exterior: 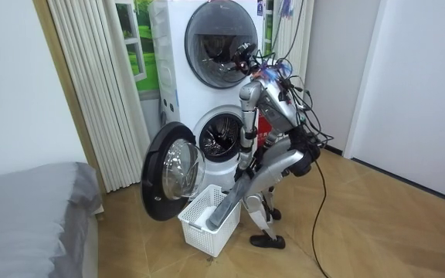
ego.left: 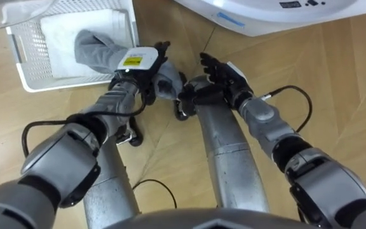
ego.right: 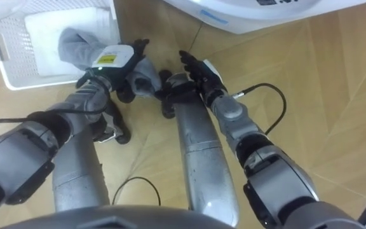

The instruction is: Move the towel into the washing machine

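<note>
**A:** Where's the towel?

**B:** The grey towel (ego.left: pixel 94 49) is in the left hand (ego.left: pixel 138 63), whose fingers are closed on it. One end trails back into the white laundry basket (ego.left: pixel 24 67), and a bunch of the cloth sticks out on the near side of the hand.

**A:** Is anything else in the basket?

**B:** A folded white towel (ego.left: pixel 59 35) lies flat on its bottom, and the grey one drapes over it.

**A:** And the right hand?

**B:** The right hand (ego.left: pixel 224 71) hangs just beside the left one, over the wooden floor (ego.left: pixel 335 95). Its fingers are loosely spread and it's grasping nothing. It doesn't touch the towel.

**A:** How does the robot stand?

**B:** In the room view it's bent forward at the waist with both arms reaching down. The basket is on the floor at its feet, and the grey towel runs in a slanted band from the arms down into it.

**A:** And the washing machine?

**B:** The washing machine (exterior: pixel 219 143) is right behind the basket, under a second front-loader (exterior: pixel 219 35). Its round door (exterior: pixel 172 181) swings wide open toward the room view's left and the drum shows dark inside. The towel is outside the machine
</note>
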### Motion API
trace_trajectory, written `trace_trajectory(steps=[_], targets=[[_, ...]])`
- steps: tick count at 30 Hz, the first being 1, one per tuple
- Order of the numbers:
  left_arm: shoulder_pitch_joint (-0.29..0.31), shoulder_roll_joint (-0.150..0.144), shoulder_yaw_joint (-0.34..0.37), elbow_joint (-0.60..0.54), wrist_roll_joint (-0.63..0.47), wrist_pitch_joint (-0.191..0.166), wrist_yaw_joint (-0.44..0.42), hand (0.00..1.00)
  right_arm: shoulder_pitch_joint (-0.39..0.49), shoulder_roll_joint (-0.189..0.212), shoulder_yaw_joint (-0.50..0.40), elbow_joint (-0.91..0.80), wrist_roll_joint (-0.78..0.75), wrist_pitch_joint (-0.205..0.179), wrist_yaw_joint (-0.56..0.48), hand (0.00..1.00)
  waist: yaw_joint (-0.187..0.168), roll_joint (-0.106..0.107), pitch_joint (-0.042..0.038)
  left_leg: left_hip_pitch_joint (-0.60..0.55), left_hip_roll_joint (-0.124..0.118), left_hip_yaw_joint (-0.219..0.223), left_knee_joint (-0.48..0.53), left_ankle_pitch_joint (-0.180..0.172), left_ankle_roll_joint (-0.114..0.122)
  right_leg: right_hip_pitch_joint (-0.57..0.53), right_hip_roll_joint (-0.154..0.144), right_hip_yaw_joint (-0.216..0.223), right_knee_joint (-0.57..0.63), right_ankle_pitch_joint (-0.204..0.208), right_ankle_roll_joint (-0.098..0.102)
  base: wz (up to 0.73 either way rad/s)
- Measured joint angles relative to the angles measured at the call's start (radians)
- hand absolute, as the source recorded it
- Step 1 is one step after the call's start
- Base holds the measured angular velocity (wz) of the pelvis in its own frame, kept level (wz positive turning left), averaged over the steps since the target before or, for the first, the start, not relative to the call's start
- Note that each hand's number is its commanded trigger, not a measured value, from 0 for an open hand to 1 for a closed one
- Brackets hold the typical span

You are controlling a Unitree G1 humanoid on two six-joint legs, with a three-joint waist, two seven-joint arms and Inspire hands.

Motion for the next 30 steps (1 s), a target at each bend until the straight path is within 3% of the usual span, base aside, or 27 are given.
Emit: trace_trajectory(steps=[10, 15, 22, 30], targets=[[-0.025, 0.039, -0.022, 0.000, -0.016, 0.000, -0.100, 1.00, -0.025, 0.003, -0.001, 0.050, 0.053, 0.001, 0.018, 0.00, 0.004, -0.008, -0.0022, -0.006, 0.000, 0.003, -0.017, -0.001, 0.003, -0.010, -0.001, -0.002, -0.018, 0.000, -0.002, 0.00], [-0.010, 0.039, -0.029, 0.000, -0.015, 0.000, -0.135, 1.00, -0.023, 0.003, 0.001, 0.060, 0.049, 0.001, 0.023, 0.00, 0.009, -0.012, -0.0029, 0.021, -0.004, 0.009, -0.044, -0.001, 0.002, 0.009, 0.004, 0.006, -0.041, 0.000, 0.000, -0.06], [0.036, 0.027, -0.059, 0.002, -0.013, -0.011, -0.155, 1.00, 0.021, 0.005, 0.020, 0.098, 0.070, 0.002, 0.024, 0.00, 0.012, -0.015, -0.0038, 0.155, -0.007, 0.021, -0.123, 0.001, -0.003, 0.139, 0.011, 0.011, -0.114, 0.001, 0.006, -0.02], [0.063, 0.022, -0.029, 0.005, -0.012, -0.024, -0.136, 1.00, 0.078, -0.008, 0.015, 0.105, 0.060, 0.023, 0.031, 0.00, 0.081, -0.012, -0.0046, 0.304, -0.012, 0.024, -0.200, 0.005, -0.008, 0.290, 0.014, 0.004, -0.193, 0.005, 0.013, 0.00]])
